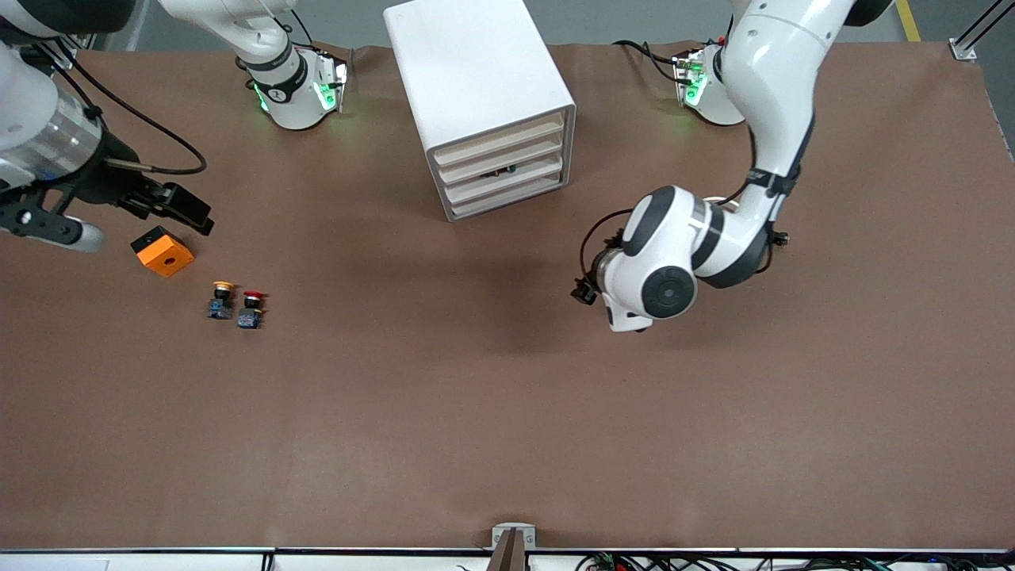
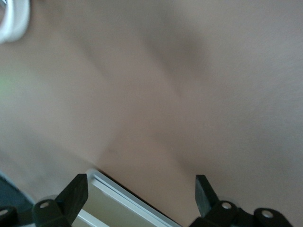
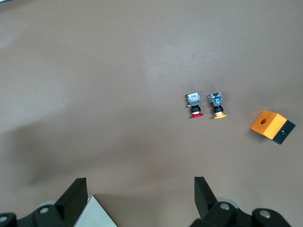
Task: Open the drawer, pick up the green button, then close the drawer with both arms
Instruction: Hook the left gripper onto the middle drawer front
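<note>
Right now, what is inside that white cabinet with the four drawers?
All four drawers of the cabinet look shut, so their contents are covered. Only a small dark shape shows at the third drawer's front edge; what it is cannot be told.

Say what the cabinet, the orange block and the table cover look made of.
Cabinet: probably matte white plastic or painted metal, smooth with rounded edges. Orange block: likely plastic or anodized metal, uniform colour, black end, round hole. Table cover: brown matte sheet, maybe paper or fabric, faint creases.

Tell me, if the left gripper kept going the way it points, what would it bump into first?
Probably the bare brown table. The left gripper is open and its wrist view shows mostly tabletop ahead, with only the white cabinet edge close by its fingers. How far off the table lies is unclear.
</note>
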